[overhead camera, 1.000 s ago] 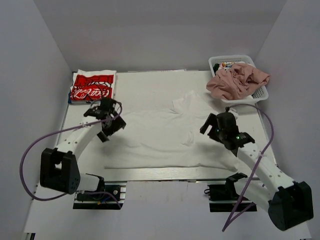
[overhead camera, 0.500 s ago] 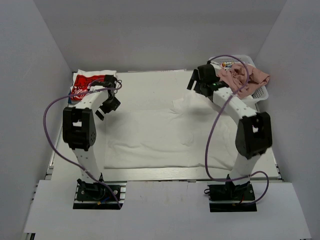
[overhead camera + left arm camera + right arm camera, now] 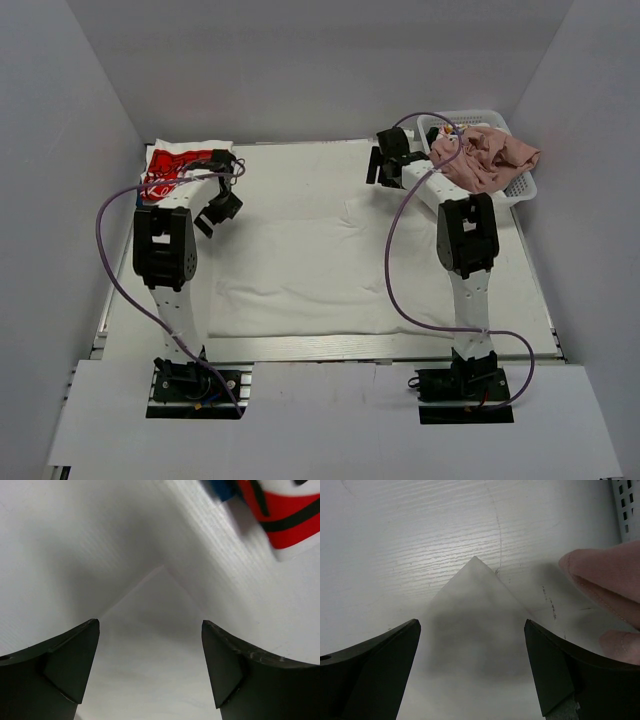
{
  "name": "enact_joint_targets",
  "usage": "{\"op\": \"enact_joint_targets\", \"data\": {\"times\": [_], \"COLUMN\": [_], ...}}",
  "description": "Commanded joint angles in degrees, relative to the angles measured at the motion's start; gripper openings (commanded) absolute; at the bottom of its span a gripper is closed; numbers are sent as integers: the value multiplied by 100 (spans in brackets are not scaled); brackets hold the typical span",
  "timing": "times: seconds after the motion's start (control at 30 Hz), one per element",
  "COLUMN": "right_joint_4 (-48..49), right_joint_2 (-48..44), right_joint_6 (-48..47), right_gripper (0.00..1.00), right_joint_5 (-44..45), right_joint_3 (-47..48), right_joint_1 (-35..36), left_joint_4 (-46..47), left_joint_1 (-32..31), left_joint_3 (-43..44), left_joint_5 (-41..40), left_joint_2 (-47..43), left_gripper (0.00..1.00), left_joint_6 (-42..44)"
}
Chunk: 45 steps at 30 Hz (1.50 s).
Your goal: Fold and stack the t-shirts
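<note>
The large plain white t-shirt (image 3: pixel 330 270) lies spread over the middle of the table. The red-print t-shirt (image 3: pixel 175 172) lies folded at the back left and also shows in the left wrist view (image 3: pixel 285 515). The dusty-pink t-shirt (image 3: pixel 490 155) is heaped in the basket and also shows in the right wrist view (image 3: pixel 605 575). My left gripper (image 3: pixel 220 208) is open and empty beside the red-print shirt, with a white cloth corner (image 3: pixel 150 660) between its jaws (image 3: pixel 150 625). My right gripper (image 3: pixel 382 168) is open and empty, over another white cloth corner (image 3: pixel 475 645) between its jaws (image 3: pixel 472 624).
The white lattice basket (image 3: pixel 522 188) stands at the back right corner; its wall shows in the right wrist view (image 3: pixel 627 510). White walls close in the table on three sides. Both arms stand tall with purple cables looping beside them.
Both arms have reached from over the shirt's sides to the back: the left gripper toward the red-print shirt, the right toward the basket. The white shirt lies much as before.
</note>
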Motion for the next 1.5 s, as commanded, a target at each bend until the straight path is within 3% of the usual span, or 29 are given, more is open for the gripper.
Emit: {"op": "enact_joint_targets", "data": {"times": [0.0, 0.23, 0.47, 0.57, 0.63, 0.67, 0.8, 0.93, 1.0, 1.07, 1.33, 1.47], "right_joint_4": [324, 360, 474, 448, 483, 448, 272, 219, 228, 368, 1747, 2635], "right_joint_2": [25, 569, 938, 1088, 1176, 1185, 1212, 949, 843, 544, -835, -1852], "right_joint_6": [-231, -311, -240, -258, -310, -267, -126, 50, 120, 172, -292, -530], "right_gripper": [90, 90, 90, 90, 90, 90, 83, 46, 32, 2, 0, 0], "right_joint_5": [26, 17, -387, -554, -660, -634, -704, -827, -809, -748, -669, -844], "right_joint_3": [301, 889, 1031, 1224, 1259, 1285, 1137, 663, 408, 91, -1209, -2378], "right_joint_1": [-61, -158, -228, -228, -237, -228, -228, -193, -202, -175, -114, -61], "left_joint_4": [251, 375, 286, 349, 288, 287, 287, 462, 515, 743, 1499, 2079], "left_joint_1": [124, 239, 292, 292, 292, 292, 292, 292, 239, 239, 125, 125], "left_joint_3": [347, 778, 612, 541, 541, 489, 270, 6, -179, -381, -1093, -1811], "left_joint_5": [-43, 71, 308, 379, 441, 441, 441, 380, 327, 274, 423, 651], "left_joint_2": [148, 666, 940, 940, 940, 940, 703, 352, 185, -70, -1054, -1696], "left_gripper": [92, 91, 74, 45, 9, 0, 0, 0, 0, 0, 0, 0], "left_joint_6": [-153, -21, -21, 40, 40, 40, 40, 102, 102, 155, 629, 980]}}
